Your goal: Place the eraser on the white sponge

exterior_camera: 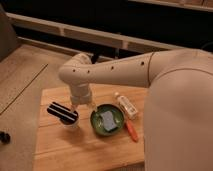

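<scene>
The eraser (pixel 62 112), a flat black block with pale stripes, is at the left of the wooden table (pixel 75 150), right over a white paper cup (pixel 71 124). It rests on the cup and is not held. My gripper (pixel 80 106) hangs below the bulky white wrist, right beside the eraser's right end. The white sponge (pixel 107 120), a pale greyish square pad, lies inside the green bowl (pixel 95 122) to the right of the gripper.
A small white bottle (pixel 126 104) lies behind and to the right of the bowl. An orange marker (pixel 131 131) lies at the bowl's right. My large white arm (pixel 170 85) covers the table's right side. The table ends at the left.
</scene>
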You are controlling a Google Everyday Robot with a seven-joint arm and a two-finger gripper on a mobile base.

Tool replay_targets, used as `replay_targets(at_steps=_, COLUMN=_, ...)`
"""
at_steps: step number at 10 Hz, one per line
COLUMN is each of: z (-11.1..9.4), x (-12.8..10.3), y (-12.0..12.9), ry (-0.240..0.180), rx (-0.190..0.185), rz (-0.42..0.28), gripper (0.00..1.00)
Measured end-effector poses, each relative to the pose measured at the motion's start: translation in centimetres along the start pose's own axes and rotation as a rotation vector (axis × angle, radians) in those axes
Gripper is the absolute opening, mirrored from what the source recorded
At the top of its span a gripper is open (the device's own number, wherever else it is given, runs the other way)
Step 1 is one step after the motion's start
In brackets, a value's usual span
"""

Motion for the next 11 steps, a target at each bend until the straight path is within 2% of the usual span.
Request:
replay_targets(at_steps=4, z=-0.1, x=-0.1, y=0.1, ry=-0.004, rx=0.001, rz=-0.004, gripper=0.65)
replay_targets(at_steps=6, z=-0.5, x=-1.8, y=0.6, ry=-0.041, rx=0.02, rz=-0.097, gripper=0.65)
replay_targets(at_steps=8, z=-0.5, x=-4.2, y=3.3, ry=-0.07, rx=0.024, rz=-0.287, gripper=0.65)
replay_targets(at_steps=10, z=-0.1, x=-5.0, y=6.3, ry=-0.064, rx=-0.004, rz=-0.438, gripper=0.65)
replay_targets(at_steps=11, z=0.2, x=-5.1, y=8.6, ry=-0.05, rx=-0.039, rz=-0.536, gripper=0.65)
